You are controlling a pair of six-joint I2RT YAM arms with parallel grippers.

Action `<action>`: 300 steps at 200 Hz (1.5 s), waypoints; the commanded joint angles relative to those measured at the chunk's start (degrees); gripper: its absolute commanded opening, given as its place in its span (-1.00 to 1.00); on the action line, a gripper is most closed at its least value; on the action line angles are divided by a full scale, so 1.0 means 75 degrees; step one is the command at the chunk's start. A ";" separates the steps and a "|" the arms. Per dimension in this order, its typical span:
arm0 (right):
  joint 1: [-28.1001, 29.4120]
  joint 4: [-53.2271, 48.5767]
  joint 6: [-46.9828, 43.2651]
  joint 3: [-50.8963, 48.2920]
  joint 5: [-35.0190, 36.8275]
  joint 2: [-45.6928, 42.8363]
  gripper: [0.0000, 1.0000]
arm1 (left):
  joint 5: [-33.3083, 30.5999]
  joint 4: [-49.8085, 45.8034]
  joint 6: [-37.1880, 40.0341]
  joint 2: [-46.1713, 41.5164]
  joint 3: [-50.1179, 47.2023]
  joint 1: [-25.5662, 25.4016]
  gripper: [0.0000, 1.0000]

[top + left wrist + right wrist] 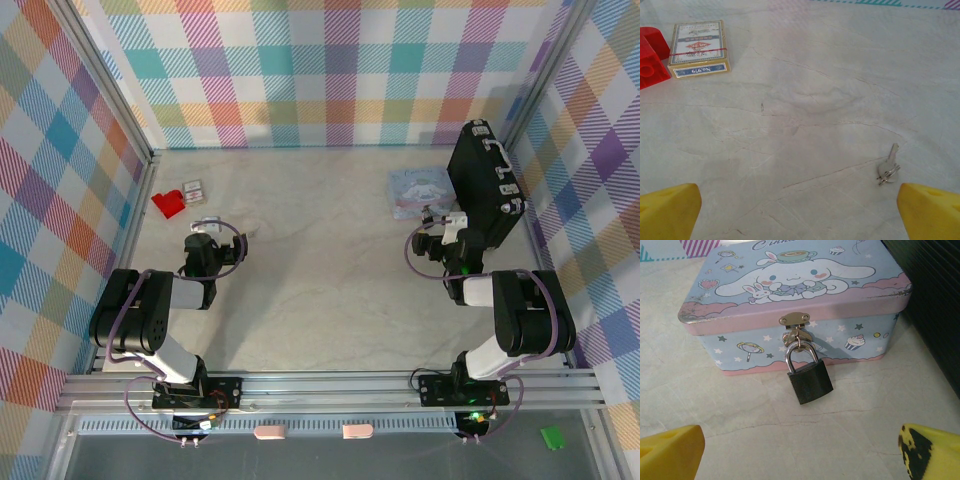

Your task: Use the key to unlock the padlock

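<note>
The padlock [809, 377] has a dark body and a silver shackle. It hangs shut from the brass hasp of a pastel cartoon tin [790, 300] and leans down onto the table. My right gripper [800, 455] is open just in front of it, with bare table between its yellow fingertips [672, 450]. The key [888, 167], silver and on a small ring, lies flat on the table. My left gripper [800, 215] is open, and the key sits just inside its right fingertip [930, 210]. From above, the left gripper [207, 230] and right gripper [440, 225] are far apart.
A black briefcase [485, 185] stands right of the tin [420, 190], close to the right arm. A red plastic piece [168, 204] and a pack of cards [699, 47] lie at the far left. Checked walls enclose the marble-look table [320, 280].
</note>
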 commanded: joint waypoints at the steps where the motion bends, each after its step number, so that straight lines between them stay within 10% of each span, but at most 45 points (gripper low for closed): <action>1: -0.0034 0.0057 -0.0052 0.0150 -0.0148 -0.0048 0.97 | 0.0050 0.0041 0.0010 0.0007 0.0144 -0.0004 0.99; 163: -0.0044 -0.0595 -0.0060 -0.0143 -0.0253 -0.1413 0.97 | 0.0070 -0.0096 0.0022 -0.0669 -0.0069 -0.0012 0.99; 222: -0.0031 -0.3468 0.1156 0.0547 -0.0629 -0.4496 0.97 | -0.1129 -0.4695 -0.1596 -0.4369 0.0733 -0.0209 0.99; 267: -0.0039 -0.7155 0.3444 0.1794 0.0441 -0.6075 0.98 | -0.2357 -0.9381 -0.4609 -0.4531 0.2903 -0.0177 0.99; 300: -0.0038 -0.8135 0.4397 0.1387 0.0273 -0.7124 0.98 | -0.0376 -1.0222 -0.4300 -0.3320 0.3895 -0.0125 0.99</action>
